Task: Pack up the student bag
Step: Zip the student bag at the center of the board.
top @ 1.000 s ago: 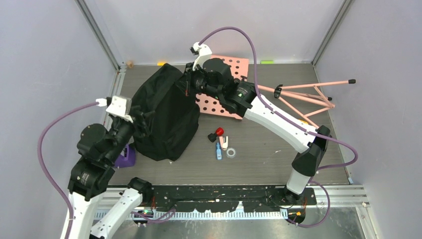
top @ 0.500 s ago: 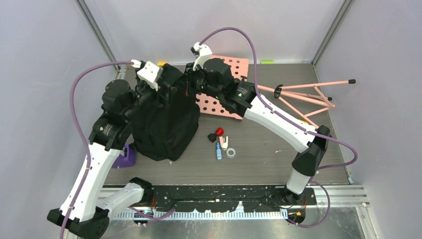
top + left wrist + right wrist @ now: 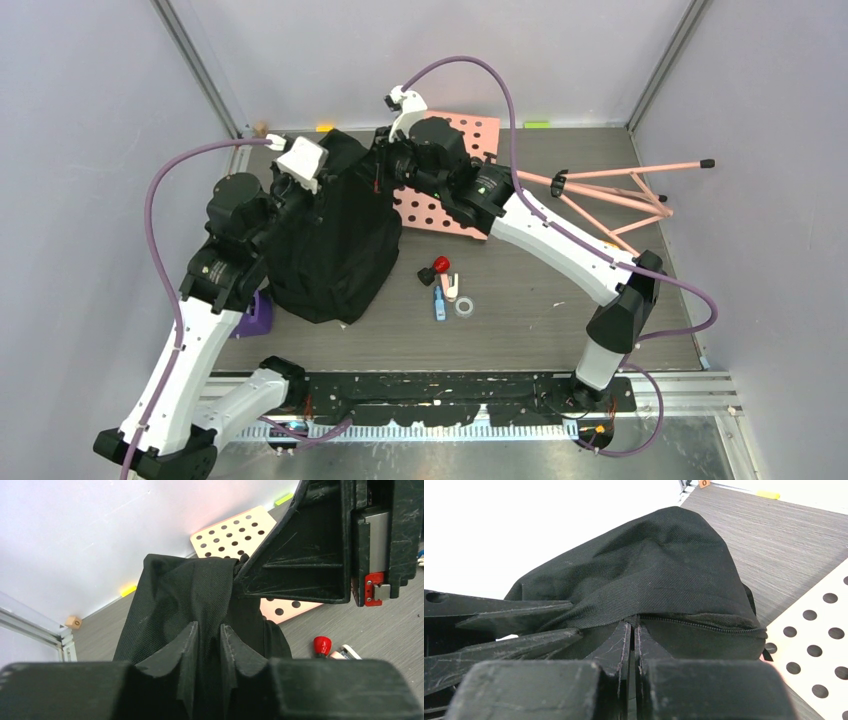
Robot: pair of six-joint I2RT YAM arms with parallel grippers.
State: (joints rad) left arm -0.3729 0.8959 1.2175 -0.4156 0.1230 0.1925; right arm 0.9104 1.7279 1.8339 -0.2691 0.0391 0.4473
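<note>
The student bag [image 3: 330,245] is a large black fabric backpack on the left half of the table, its top lifted toward the back. My left gripper [image 3: 322,192] is at the bag's upper left and is closing on a fold of its black fabric [image 3: 170,595]; the pinch shows in the left wrist view [image 3: 209,630]. My right gripper [image 3: 378,165] is at the bag's top right. Its jaws [image 3: 634,625] are shut on the zipper's pull. The bag's inside is hidden.
A pink perforated board [image 3: 455,205] lies to the right of the bag, under the right arm. A pink tripod [image 3: 620,190] lies at the back right. A red-capped item [image 3: 440,264], a blue piece [image 3: 438,306] and a tape ring [image 3: 464,306] lie mid-table. A purple object [image 3: 255,315] sits at the bag's near left.
My left arm has swung from the bag's near-left side up to its top and is closing on the fabric. The bag's top is pulled up. The right gripper has stayed put.
</note>
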